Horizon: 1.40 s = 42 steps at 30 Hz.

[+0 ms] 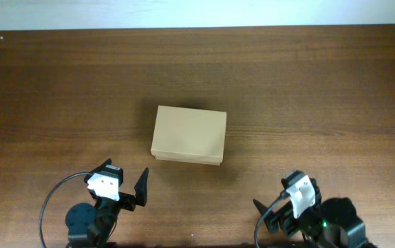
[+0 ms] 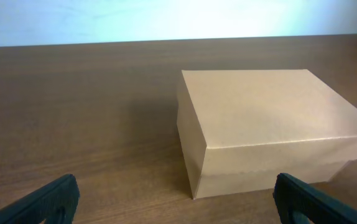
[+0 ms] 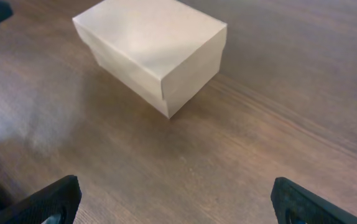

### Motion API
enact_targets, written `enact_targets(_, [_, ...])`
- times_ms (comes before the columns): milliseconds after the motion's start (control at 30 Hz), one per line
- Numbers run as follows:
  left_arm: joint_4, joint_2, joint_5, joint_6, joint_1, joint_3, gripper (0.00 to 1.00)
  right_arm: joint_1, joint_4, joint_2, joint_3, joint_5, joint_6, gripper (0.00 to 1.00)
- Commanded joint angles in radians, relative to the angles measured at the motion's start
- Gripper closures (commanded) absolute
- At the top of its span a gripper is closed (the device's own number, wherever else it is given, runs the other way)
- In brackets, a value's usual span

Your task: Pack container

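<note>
Overhead view: small tan-brown rectangular cardboard container [image 1: 188,135], lid shut, sits mid-way across the dark brown wooden counter [image 1: 321,83], ahead of and between both arms. Left gripper [image 2: 175,202] and right gripper [image 3: 175,199]: fingers spread wide, holding nothing, well short of the box. Your risk: the light box may slide or turn if you pry the lid unbraced. The wrist views show the lid's seam best; overhead shows mostly the flat top.

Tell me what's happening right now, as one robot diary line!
container: lid shut, on table | left claw: open, empty | right claw: open, empty
</note>
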Motion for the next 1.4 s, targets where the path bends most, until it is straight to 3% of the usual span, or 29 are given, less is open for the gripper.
enact_targets(0, [0.002, -0.010, 0.014, -0.009, 0.004, -0.005, 0.01, 0.008, 0.008, -0.096, -0.065, -0.037, 0.002, 0.01])
enact_targets(400, [0.002, -0.010, 0.014, -0.009, 0.004, -0.005, 0.00, 0.008, 0.107, -0.221, -0.269, -0.047, 0.010, 0.01])
enact_targets(767, [0.002, -0.010, 0.014, -0.009, 0.004, -0.005, 0.00, 0.008, 0.143, -0.220, -0.370, -0.082, 0.010, 0.01])
enact_targets(1367, [0.002, -0.010, 0.014, -0.009, 0.004, -0.005, 0.00, 0.008, 0.149, -0.220, -0.376, -0.084, 0.009, 0.01])
